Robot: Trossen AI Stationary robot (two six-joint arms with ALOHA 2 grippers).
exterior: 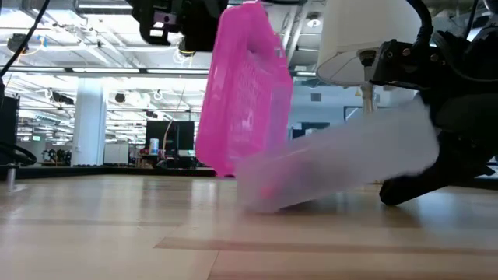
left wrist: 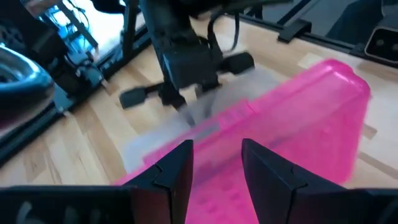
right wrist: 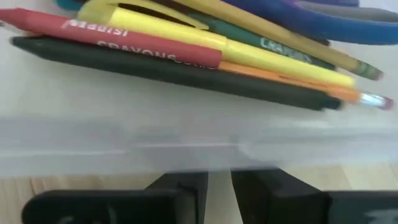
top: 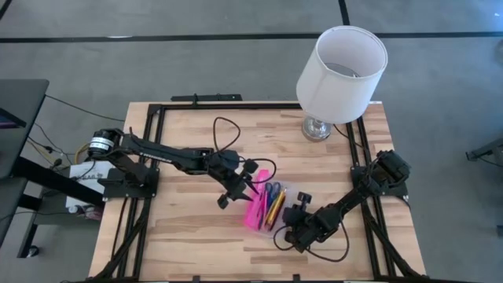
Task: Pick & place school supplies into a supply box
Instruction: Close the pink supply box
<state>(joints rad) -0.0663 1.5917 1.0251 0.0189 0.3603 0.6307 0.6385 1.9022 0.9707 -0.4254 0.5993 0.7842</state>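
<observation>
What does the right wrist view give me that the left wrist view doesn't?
Only the right wrist view: pens and pencils lying in the clear box. Only the left wrist view: the pink lid standing open, with the left gripper at it. Both show the clear box and the wooden table.

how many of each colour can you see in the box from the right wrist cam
red pen: 1
black pen: 1
yellow pen: 1
orange pencil: 1
green pencil: 1
olive-yellow pencil: 1
blue scissors: 1
total: 7
</observation>
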